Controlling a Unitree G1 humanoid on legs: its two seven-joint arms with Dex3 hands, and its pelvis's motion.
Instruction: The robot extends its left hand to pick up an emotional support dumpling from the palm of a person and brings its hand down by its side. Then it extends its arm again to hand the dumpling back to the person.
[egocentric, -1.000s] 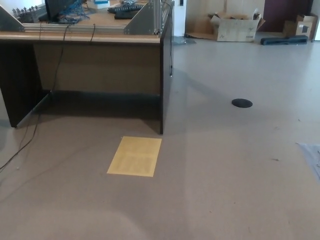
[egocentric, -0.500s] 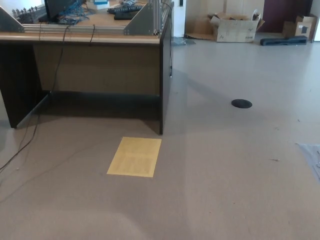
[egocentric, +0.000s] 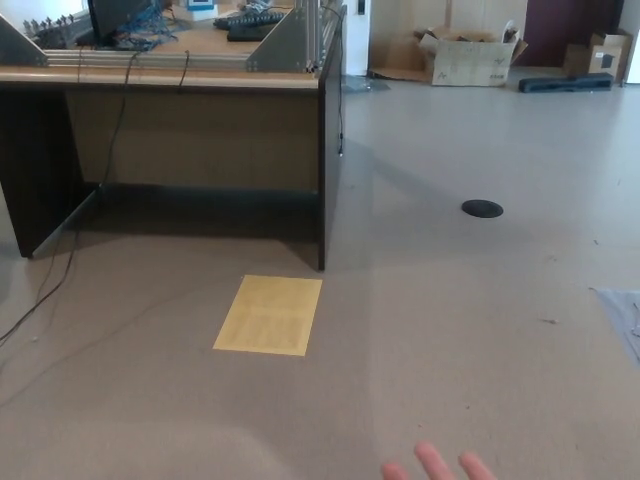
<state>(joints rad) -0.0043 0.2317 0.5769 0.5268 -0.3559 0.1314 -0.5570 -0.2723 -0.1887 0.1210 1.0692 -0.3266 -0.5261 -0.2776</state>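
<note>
1. Head view: a person's fingertips (egocentric: 440, 466) have just come in at the bottom edge, where only floor (egocentric: 450, 330) showed half a second ago; the handover looks about to start
2. No dumpling shows yet, and neither robot hand is in view, so I cannot tell their state
3. Around: grey floor with a yellow sheet (egocentric: 268, 314) and a dark disc (egocentric: 482, 208); a cluttered bench (egocentric: 170, 75) at upper left, cardboard boxes (egocentric: 470, 55) by the far wall

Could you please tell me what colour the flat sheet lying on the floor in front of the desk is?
The sheet is yellowish tan, seen in the head view.
</note>
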